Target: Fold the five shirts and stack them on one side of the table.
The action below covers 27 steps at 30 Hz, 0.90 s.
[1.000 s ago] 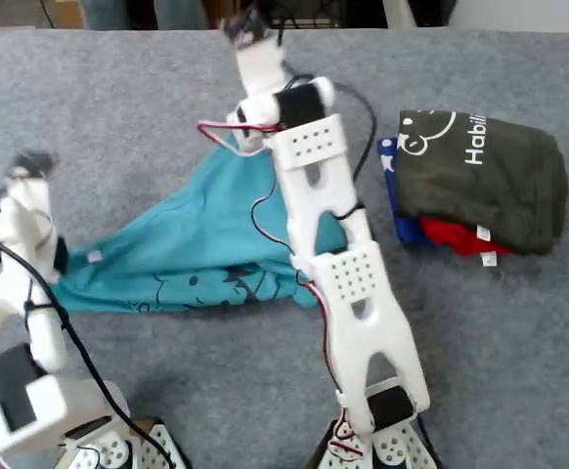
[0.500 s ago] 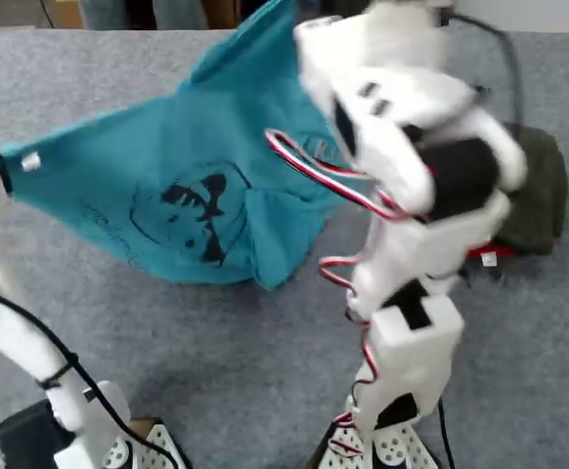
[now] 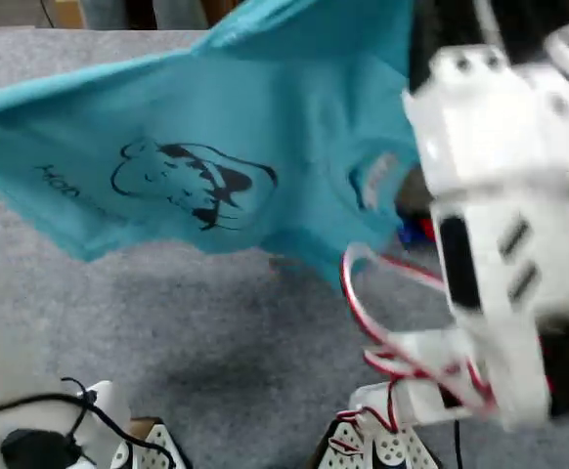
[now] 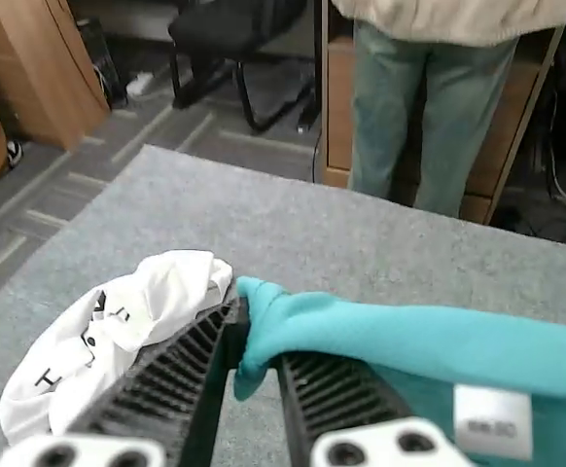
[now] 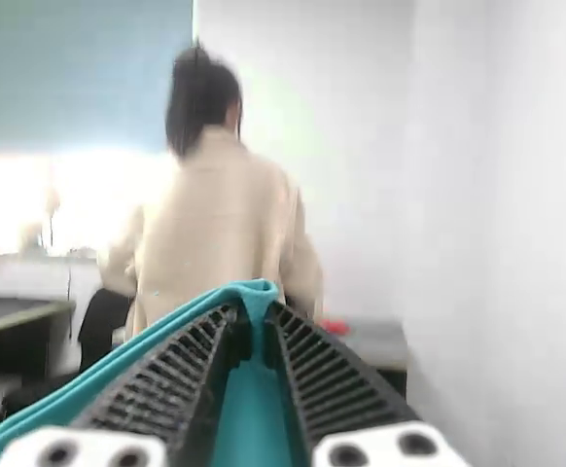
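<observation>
A teal shirt (image 3: 216,127) with a black cartoon print hangs stretched in the air above the grey table (image 3: 196,332), spanning from the left edge to the upper right. My left gripper (image 4: 249,313) is shut on one corner of the teal shirt (image 4: 429,341), near its white tag. My right gripper (image 5: 252,316) is shut on another edge of the teal shirt (image 5: 249,389), raised high. The right arm (image 3: 500,225) looms close in the high view. A crumpled white shirt (image 4: 108,336) lies on the table below my left gripper.
A sliver of blue and red folded fabric (image 3: 414,231) peeks out beside the right arm, the rest of that stack hidden. The arm bases (image 3: 372,445) sit at the table's front edge. Bare grey table lies under the hanging shirt.
Both arms have raised the teal shirt off the table and pulled it wide. The right arm has come up toward the camera and now covers the folded stack.
</observation>
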Available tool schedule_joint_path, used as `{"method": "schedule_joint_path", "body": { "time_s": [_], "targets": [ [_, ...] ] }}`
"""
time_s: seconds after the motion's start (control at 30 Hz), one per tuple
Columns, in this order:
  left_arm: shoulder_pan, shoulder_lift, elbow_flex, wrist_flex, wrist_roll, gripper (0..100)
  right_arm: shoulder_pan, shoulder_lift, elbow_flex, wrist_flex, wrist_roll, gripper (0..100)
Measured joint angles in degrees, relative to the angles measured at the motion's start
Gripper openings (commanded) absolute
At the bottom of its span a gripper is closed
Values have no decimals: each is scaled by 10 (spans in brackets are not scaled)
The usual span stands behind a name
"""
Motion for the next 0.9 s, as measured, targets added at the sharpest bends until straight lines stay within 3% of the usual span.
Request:
{"method": "schedule_joint_path", "body": {
  "time_s": [0.2,0.43,0.57,0.7,0.83,0.9],
  "targets": [
    [0,-27,-13,14,-18,29,4,-29,60,-4,0,13],
    [-1,-34,180,-22,-54,30,4,-19,277,-73,0,14],
    [0,1,371,-166,-54,30,-18,-18,461,-164,0,14],
    [0,62,553,-412,-40,30,-60,-15,653,-294,0,14],
    [0,151,578,-653,34,32,-67,28,759,-465,0,14],
    [0,185,545,-686,73,30,-67,60,759,-509,-1,14]
  ]
}}
